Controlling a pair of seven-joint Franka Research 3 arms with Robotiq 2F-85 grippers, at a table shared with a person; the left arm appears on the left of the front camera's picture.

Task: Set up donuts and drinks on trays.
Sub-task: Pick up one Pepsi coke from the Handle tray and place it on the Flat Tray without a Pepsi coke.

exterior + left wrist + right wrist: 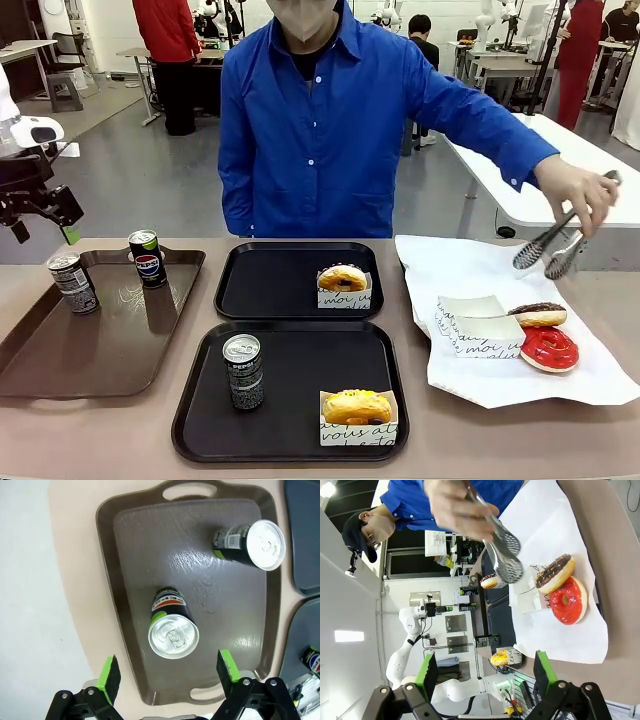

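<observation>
1. While the left pincer [168,669] hangs spread above a dark can [172,627] on the brown tray [130,580], a Pepsi can [148,258] stands nearby.
2. The near black tray [300,445] carries a drink can [243,372] and a sleeved donut [357,408]. The far black tray [265,290] carries a second donut [343,280].
3. The right pincer [485,669] is spread and holds nothing. A hand [575,190] holds tongs [555,245] over the white paper [470,260].

A person's hand [460,510] holds metal tongs [502,550] over white paper [555,635], where a chocolate-topped donut [555,573] touches a red donut [569,601]; the right gripper [485,672] stands with jaws wide apart
</observation>
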